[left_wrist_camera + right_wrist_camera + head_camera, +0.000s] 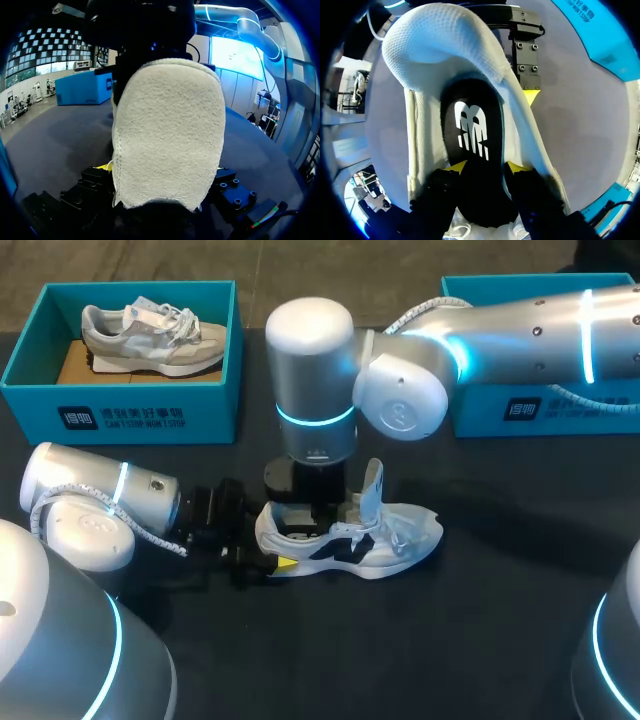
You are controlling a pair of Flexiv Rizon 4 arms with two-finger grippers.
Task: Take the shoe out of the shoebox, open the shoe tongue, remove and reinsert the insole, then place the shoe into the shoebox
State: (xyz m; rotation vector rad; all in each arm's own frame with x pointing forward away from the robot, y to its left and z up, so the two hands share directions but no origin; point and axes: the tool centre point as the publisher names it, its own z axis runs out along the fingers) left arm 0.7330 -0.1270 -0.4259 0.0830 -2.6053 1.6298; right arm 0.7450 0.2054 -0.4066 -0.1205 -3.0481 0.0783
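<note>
Table [500, 640]: shoe [400, 540] well off edges; right claw [487, 167] part open over insole [470, 112].

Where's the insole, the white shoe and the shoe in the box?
insole [472, 132]: right wrist view, its white logo.
white shoe [412, 530]: head view, its toe.
grey shoe [158, 340]: head view, its side.

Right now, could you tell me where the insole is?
In the right wrist view, the insole sits inside the white shoe, under the right gripper.

The white mesh sneaker [350, 535] lies on our dark table [480, 640]; behind it, leftward, a teal cardboard shoebox [130, 410] holds a grey suede sneaker [150, 335].
</note>
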